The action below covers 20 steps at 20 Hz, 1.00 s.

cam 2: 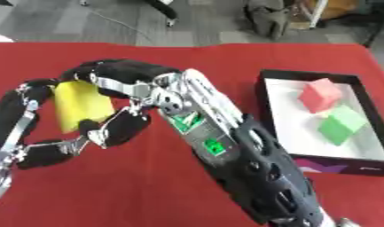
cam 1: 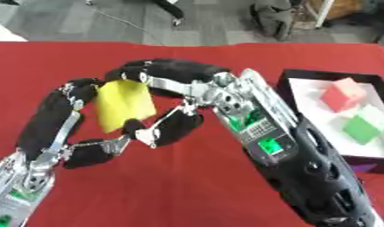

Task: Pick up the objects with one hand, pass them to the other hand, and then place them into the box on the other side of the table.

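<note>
My left hand [cam 1: 67, 119] and right hand [cam 1: 175, 88] both curl round the flat yellow block [cam 1: 123, 104] above the red cloth surface [cam 1: 187, 186] | black box [cam 2: 365, 166] (white-lined) at right holds a red cube [cam 2: 319, 94] and a green cube [cam 2: 340, 125]

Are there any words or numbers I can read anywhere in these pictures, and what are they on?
No words or numbers can be read.
White marks on the front wall of the box: too blurred to read.
Green lit patches on the right hand's wrist: no letters show.
Yellow block, red block, green block, red tablecloth: plain, no writing.
</note>
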Tool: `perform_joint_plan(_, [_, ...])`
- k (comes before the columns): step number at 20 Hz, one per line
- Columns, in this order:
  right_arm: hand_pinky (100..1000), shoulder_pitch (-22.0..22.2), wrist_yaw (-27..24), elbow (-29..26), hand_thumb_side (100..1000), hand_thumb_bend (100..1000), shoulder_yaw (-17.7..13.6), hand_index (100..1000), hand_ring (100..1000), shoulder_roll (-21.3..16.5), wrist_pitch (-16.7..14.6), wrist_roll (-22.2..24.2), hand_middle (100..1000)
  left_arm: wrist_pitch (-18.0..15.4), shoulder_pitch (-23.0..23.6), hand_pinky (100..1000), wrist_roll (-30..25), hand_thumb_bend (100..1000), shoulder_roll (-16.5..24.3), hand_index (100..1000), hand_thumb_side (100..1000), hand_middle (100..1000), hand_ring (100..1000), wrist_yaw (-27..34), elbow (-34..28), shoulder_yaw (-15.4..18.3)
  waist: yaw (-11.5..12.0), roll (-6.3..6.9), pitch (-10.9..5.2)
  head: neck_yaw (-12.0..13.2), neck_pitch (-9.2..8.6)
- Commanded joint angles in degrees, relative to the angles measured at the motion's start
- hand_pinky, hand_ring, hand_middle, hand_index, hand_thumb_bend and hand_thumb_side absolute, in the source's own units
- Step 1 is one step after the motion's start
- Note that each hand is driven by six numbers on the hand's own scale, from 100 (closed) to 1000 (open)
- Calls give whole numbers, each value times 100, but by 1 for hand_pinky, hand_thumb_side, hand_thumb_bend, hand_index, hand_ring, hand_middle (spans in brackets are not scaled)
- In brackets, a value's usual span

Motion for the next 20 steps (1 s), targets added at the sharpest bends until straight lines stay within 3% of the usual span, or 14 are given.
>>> perform_joint_plan(1, [979, -102, 94, 22, 139, 140, -24, 985, 1000, -25, -31, 11, 945, -120, -94, 551, 81, 100, 52, 600, 484, 485, 470, 98, -228, -6, 8, 22, -88, -23, -53])
perform_joint_plan(7, [967, -91, 85, 8, 145, 106, -30, 894, 1000, -42, 24, -74, 855, -236, -90, 551, 136, 100, 53, 601, 468, 485, 470, 104, -239, -11, 10, 22, -84, -31, -65])
perform_joint_plan(11, [944, -61, -45, -99, 115, 100, -72, 781, 1000, -123, 217, -333, 744, -175, -78, 552, 163, 100, 43, 611, 354, 492, 474, 117, -222, 7, 7, 20, -83, -29, -64])
perform_joint_plan(12, [933, -59, -70, -140, 100, 100, -94, 719, 1000, -141, 292, -418, 673, -129, -68, 554, 186, 100, 44, 618, 276, 497, 478, 125, -215, 18, 4, 20, -83, -29, -68])
perform_joint_plan(14, [907, -53, -128, -223, 100, 100, -106, 630, 972, -171, 430, -604, 571, -8, -42, 563, 270, 100, 53, 638, 233, 514, 491, 140, -203, 39, 0, 20, -83, -38, -75])
perform_joint_plan(17, [886, -38, -294, -287, 100, 100, -115, 591, 911, -190, 601, -882, 522, 245, 16, 596, 480, 100, 59, 705, 313, 563, 529, 260, -134, 96, -1, 25, -82, -48, -77])
perform_joint_plan(20, [881, -18, -473, -346, 100, 100, -131, 579, 897, -220, 759, -1149, 510, 517, 91, 665, 645, 289, 66, 844, 528, 653, 613, 481, 86, 170, -3, 30, -80, -56, -84])
